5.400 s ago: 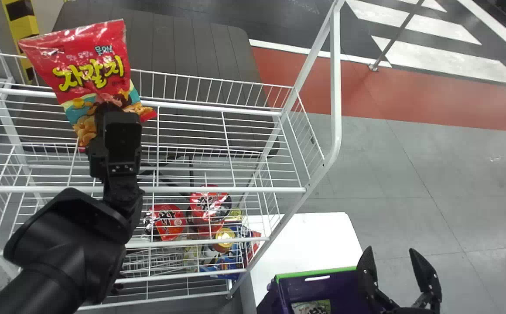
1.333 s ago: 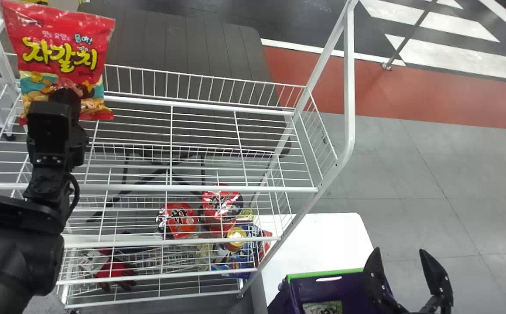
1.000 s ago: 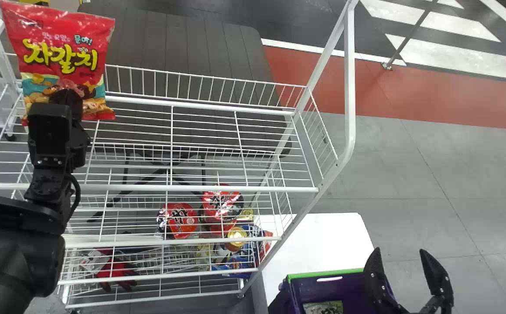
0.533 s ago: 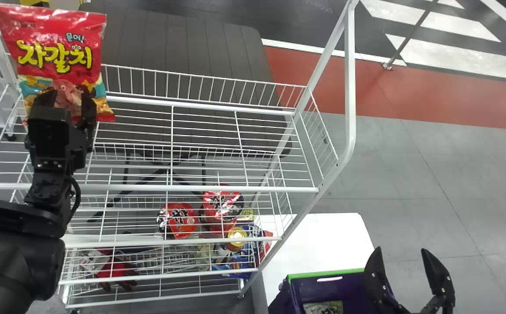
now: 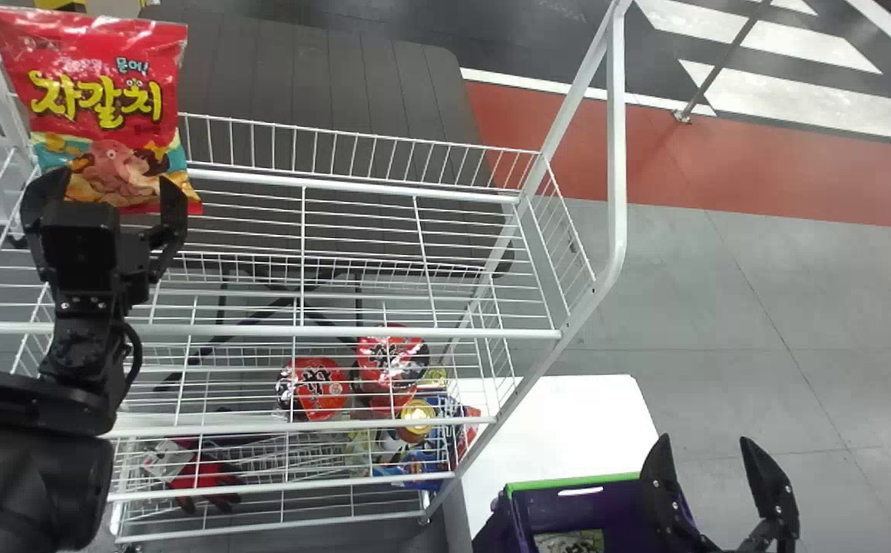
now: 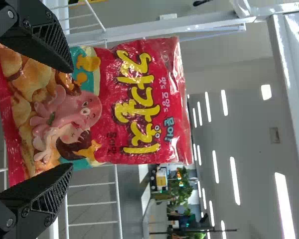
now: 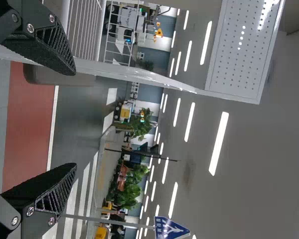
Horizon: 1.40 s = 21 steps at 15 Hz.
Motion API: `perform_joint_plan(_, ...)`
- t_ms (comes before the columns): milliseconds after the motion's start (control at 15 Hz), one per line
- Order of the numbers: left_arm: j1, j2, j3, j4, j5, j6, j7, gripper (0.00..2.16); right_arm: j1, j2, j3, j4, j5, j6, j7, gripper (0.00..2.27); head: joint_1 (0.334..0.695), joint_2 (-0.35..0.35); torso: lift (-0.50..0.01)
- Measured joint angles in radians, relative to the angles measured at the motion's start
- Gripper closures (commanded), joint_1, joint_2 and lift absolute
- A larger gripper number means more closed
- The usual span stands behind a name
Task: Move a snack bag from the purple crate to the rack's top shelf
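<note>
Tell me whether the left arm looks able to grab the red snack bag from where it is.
Probably yes: the left gripper is open at the lower part of the red snack bag, with nothing visible between them to block it.

Snack bag [image 5: 100,84] seen upright at white rack [image 5: 338,332], upper left, overlapped low down by left gripper [image 5: 114,180], fingers spread. Purple crate [image 5: 553,483] partly covered by right gripper [image 5: 705,440], lower right, fingers apart. Red packs [image 5: 322,388] shelved lower centre.
</note>
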Motion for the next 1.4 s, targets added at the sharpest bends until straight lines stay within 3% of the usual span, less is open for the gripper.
perform_joint_plan(200,0.11,0.0,0.014,-0.174,-0.006,0.057,-0.01,0.16,0.016,0.007,0.0,-0.067,0.011,0.052,0.0,0.18,0.695,-0.308,0.0)
perform_joint_plan(467,0.344,0.0,0.012,-0.513,-0.007,0.231,-0.024,0.15,0.088,0.038,-0.005,-0.341,0.039,0.314,0.0,0.18,0.695,-0.298,0.0)
perform_joint_plan(800,0.668,0.023,0.003,-0.856,-0.017,0.24,-0.009,0.15,0.14,0.062,0.019,-0.632,0.062,0.593,0.036,0.18,0.695,-0.255,0.0)
perform_joint_plan(1400,0.905,0.079,0.001,-0.893,-0.007,-0.01,0.044,0.15,0.25,0.044,0.171,-0.754,0.076,0.706,0.061,0.18,0.695,-0.12,0.0)
